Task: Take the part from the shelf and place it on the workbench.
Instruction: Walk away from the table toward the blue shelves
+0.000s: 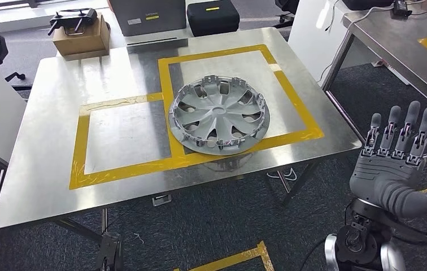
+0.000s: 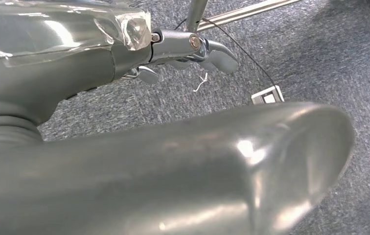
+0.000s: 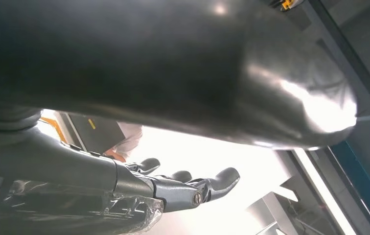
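Right hand (image 1: 395, 161), fingers extended and holding nothing, is raised off the near right corner of the surface (image 1: 47, 164), where the part (image 1: 218, 116), a silver wheel cover, lies flat across the yellow tape outline, placement apparently complete.

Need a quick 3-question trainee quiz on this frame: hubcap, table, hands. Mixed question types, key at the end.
1. True or false: the hubcap lies on the steel table.
2. The hubcap sits mostly inside which yellow tape box: (a) the bigger one on the robot's right, (b) the smaller one on the robot's left, (c) neither?
3. What does the right hand hold?

Key:
1. True.
2. (a); its near-left edge overlaps the tape.
3. Nothing; it is raised beside the table with fingers extended and apart.
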